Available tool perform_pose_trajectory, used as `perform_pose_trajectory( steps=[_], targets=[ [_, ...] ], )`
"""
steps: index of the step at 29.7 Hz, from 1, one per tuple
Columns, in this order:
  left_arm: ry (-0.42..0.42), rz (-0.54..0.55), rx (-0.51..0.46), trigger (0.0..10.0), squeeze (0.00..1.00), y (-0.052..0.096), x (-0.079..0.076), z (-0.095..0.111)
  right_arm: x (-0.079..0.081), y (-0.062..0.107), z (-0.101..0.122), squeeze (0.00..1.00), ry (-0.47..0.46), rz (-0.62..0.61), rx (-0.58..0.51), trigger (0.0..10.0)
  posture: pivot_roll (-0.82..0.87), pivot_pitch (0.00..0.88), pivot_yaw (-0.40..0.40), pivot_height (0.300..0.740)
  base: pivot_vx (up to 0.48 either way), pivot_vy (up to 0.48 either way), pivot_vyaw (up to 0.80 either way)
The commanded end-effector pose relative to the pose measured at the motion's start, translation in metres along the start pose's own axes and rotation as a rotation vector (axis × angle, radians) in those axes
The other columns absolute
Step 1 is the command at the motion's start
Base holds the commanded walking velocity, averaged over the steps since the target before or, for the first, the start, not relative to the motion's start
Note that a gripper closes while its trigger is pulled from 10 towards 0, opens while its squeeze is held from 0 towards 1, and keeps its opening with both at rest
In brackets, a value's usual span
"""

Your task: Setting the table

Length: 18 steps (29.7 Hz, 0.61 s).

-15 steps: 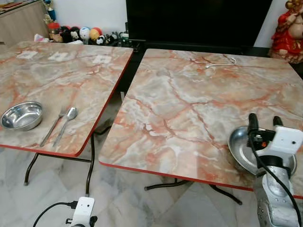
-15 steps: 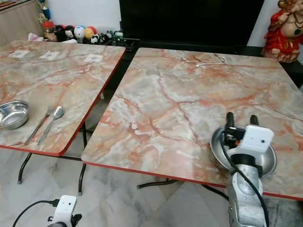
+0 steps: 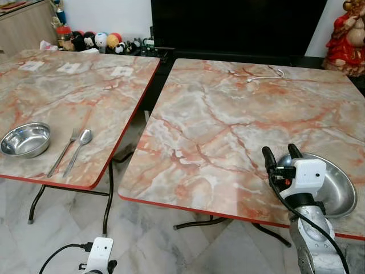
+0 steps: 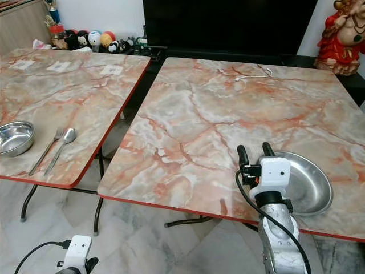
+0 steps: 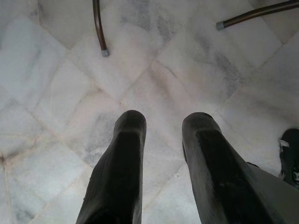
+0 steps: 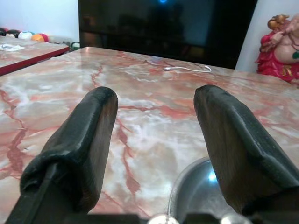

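A shallow steel plate [image 3: 333, 188] lies on the right marble table [image 3: 228, 125], near its front right edge. My right gripper [image 3: 280, 153] hovers just left of the plate's rim, open, with nothing between its fingers. In the right wrist view the plate's rim [image 6: 196, 186] shows low between the spread fingers [image 6: 79, 135]. On the left table [image 3: 85, 97] sit a steel bowl [image 3: 25, 138], a fork [image 3: 64, 151] and a spoon [image 3: 80, 147] side by side near the front edge. My left gripper [image 5: 163, 121] hangs open over the floor.
A narrow gap with metal table legs [image 3: 108, 194] separates the two tables. A white cable [image 3: 265, 74] lies at the far side of the right table. A red statue [image 3: 348, 37], small toys [image 3: 97, 41] and a dark screen [image 3: 239, 25] stand behind.
My right gripper has moved left, from over the plate to beside its left rim. The plate now lies uncovered and flat on the table.
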<state>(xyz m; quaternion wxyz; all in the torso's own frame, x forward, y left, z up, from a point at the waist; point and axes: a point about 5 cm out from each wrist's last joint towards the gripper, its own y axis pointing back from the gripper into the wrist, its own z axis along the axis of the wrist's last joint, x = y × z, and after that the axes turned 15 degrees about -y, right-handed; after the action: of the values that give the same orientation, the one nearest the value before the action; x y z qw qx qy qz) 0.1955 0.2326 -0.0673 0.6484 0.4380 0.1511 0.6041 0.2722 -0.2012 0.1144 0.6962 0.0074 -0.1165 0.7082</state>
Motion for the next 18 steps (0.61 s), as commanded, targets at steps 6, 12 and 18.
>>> perform_pose_trajectory(
  steps=[6,12,18],
  targets=[
    [0.01,0.003,0.003,10.0,0.0,0.0002,0.0031,-0.0006,0.0,0.0049,-0.0052,0.0,-0.013,-0.025,0.004,10.0,0.04,0.0,-0.007,0.74,0.0,0.367,0.0],
    [0.003,-0.002,0.001,10.0,0.0,-0.0001,0.0032,0.0004,0.0013,0.0058,-0.0077,0.0,-0.041,-0.046,-0.001,10.0,0.04,0.0,-0.007,0.74,0.0,0.48,0.0],
    [0.004,-0.004,0.0,10.0,0.0,-0.0002,0.0018,0.0007,0.0041,0.0042,-0.0082,0.0,-0.048,-0.042,-0.002,10.0,0.05,0.0,-0.011,0.74,0.0,0.48,0.0]
  ],
)
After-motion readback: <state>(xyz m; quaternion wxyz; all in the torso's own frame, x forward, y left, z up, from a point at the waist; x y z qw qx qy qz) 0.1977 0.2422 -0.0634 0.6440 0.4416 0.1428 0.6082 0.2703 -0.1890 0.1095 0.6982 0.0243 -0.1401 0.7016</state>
